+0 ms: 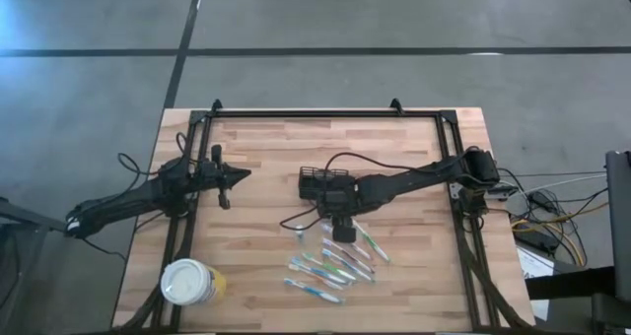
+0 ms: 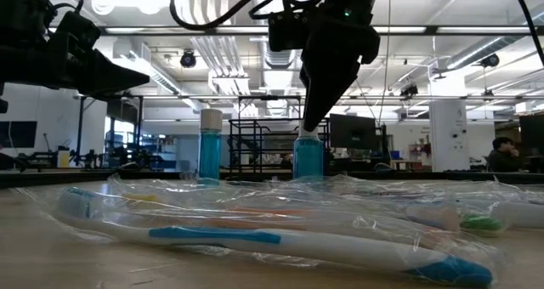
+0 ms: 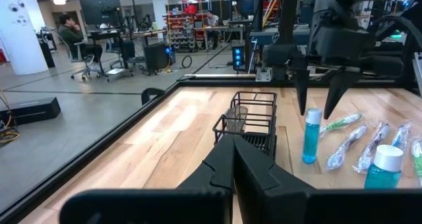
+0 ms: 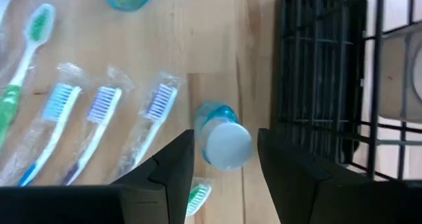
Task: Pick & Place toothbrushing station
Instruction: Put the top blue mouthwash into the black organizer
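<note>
The toothbrushing station, a black wire basket (image 1: 320, 184) (image 3: 247, 122) (image 4: 323, 72), stands on its base at the table's middle. Just on its near side, a small blue bottle with a white cap (image 4: 224, 143) (image 3: 312, 135) stands upright. My right gripper (image 4: 224, 135) (image 1: 341, 232) points steeply down over the bottle and is open, with one finger on either side of the cap and a gap showing on both sides. My left gripper (image 1: 232, 177) hovers shut at the table's left, pointing level toward the basket.
A second blue bottle (image 1: 299, 230) (image 3: 382, 168) stands a little to the left of the first. Several wrapped toothbrushes (image 1: 330, 266) (image 4: 99, 118) lie near the front edge. A round white-lidded yellowish tub (image 1: 187, 281) sits at the front left. A black frame (image 1: 325, 113) borders the table.
</note>
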Action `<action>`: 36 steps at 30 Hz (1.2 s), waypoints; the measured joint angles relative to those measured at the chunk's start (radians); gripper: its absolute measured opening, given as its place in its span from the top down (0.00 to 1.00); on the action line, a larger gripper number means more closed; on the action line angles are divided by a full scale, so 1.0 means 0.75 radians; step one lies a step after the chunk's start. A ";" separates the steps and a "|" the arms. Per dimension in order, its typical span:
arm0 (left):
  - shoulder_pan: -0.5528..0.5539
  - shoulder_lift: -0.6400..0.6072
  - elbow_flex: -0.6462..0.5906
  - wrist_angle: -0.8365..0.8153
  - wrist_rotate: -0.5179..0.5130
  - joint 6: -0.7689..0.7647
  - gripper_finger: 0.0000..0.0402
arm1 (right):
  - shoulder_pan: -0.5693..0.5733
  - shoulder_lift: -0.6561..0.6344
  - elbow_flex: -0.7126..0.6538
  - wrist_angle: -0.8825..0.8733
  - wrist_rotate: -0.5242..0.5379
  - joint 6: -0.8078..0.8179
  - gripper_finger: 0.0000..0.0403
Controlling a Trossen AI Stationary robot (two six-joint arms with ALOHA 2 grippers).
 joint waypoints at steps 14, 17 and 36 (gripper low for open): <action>0.000 0.000 0.000 0.000 0.000 0.000 0.99 | 0.000 -0.002 -0.034 0.039 -0.004 0.010 0.71; 0.000 0.000 0.000 0.000 0.000 0.000 0.99 | 0.000 -0.003 -0.034 0.041 -0.008 0.010 0.76; 0.000 0.000 0.000 0.001 0.000 -0.030 0.99 | 0.003 -0.258 0.011 0.009 -0.006 -0.075 0.79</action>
